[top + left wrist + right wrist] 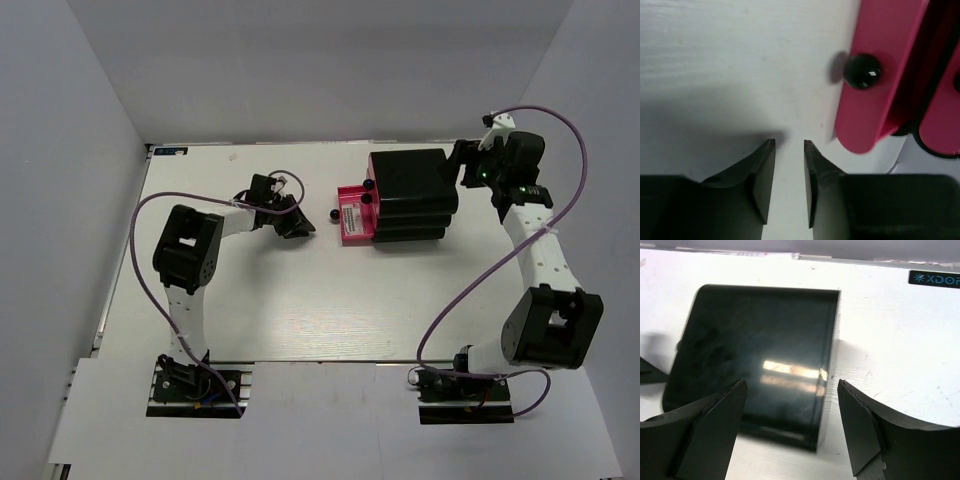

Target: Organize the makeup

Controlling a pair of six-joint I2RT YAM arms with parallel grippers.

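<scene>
The black box (410, 180) with pink drawers stands right of centre. Its lowest pink drawer (352, 222) is pulled out to the left, and a white printed label shows inside. My left gripper (300, 228) sits just left of the drawer's black knob (333, 214). In the left wrist view, the left gripper (789, 144) shows a narrow gap with only bare table in it. The pink drawer front (875, 45) and its knob (862, 71) lie ahead on the right. My right gripper (792, 385) is wide open over the box's black top (755, 350), by its back right corner.
A second pink drawer front (942, 115) shows at the right edge of the left wrist view. White walls close the table on the left, back and right. Purple cables (150, 215) loop beside both arms. A dark label (935, 278) marks the far edge.
</scene>
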